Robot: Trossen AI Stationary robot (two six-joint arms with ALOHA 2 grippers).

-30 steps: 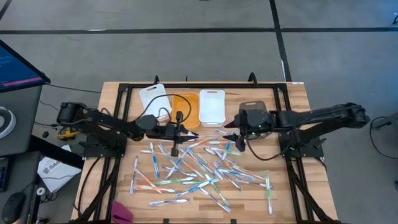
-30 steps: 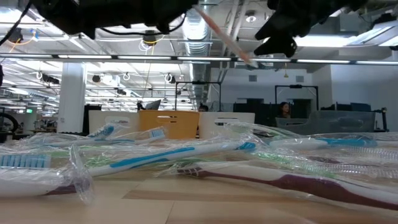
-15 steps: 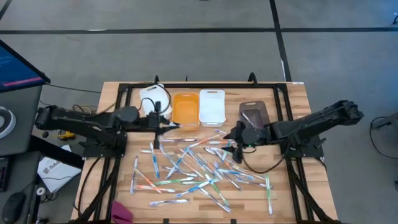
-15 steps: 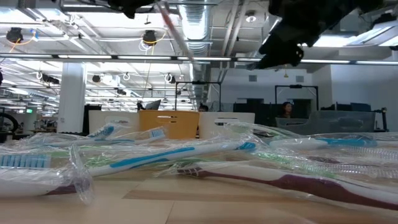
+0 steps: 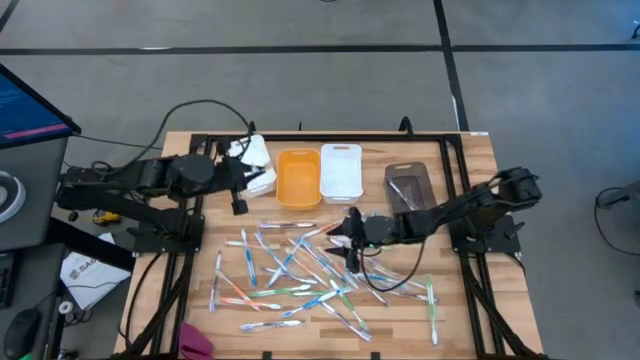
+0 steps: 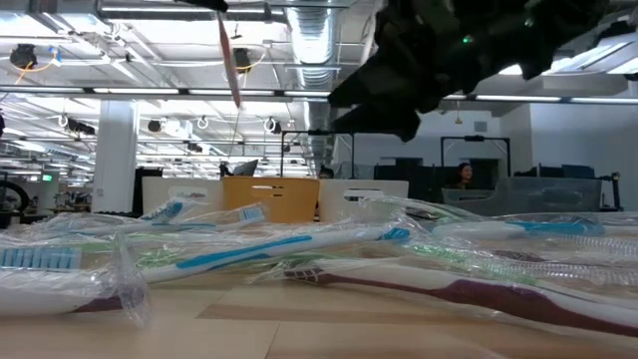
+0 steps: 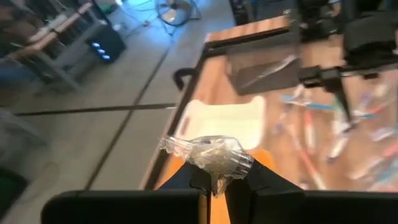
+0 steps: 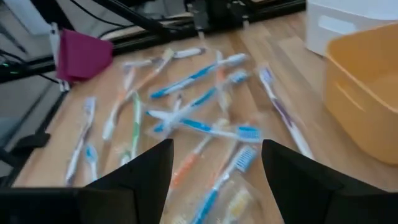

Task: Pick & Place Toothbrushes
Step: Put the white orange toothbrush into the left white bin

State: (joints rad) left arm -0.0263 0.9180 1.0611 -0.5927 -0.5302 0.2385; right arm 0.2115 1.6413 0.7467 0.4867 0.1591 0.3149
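Several wrapped toothbrushes (image 5: 320, 270), mostly blue and white, lie scattered on the wooden table (image 5: 470, 160). My left gripper (image 5: 250, 182) is raised over the leftmost white bin (image 5: 255, 155) and is shut on an orange-pink toothbrush (image 6: 229, 60) in a clear wrapper. My right gripper (image 5: 350, 240) hovers low over the middle of the pile, open, with nothing between its fingers (image 8: 149, 174). In the low view it is the dark mass (image 6: 419, 60) above the brushes. My left gripper pinches the wrapped toothbrush between its two fingertips, near one end. The crinkled clear wrapper (image 7: 208, 154) stands out just past the fingers. The fingers point slanting down toward the table's right. The brush hangs nearly upright below them (image 6: 231, 75), clear of the table.
An orange bin (image 5: 298, 177), a white bin (image 5: 341, 172) and a dark bin (image 5: 408, 185) stand in a row at the table's far side. A black frame (image 5: 300, 137) runs around the table. A magenta cloth (image 5: 198, 342) lies at the near left corner.
My left gripper has risen and drawn back toward the table's far left, carrying the toothbrush from over the pile to over the leftmost bin. The brush has swung from slanted to nearly upright. My right gripper has moved down and toward the table's left, over the pile.
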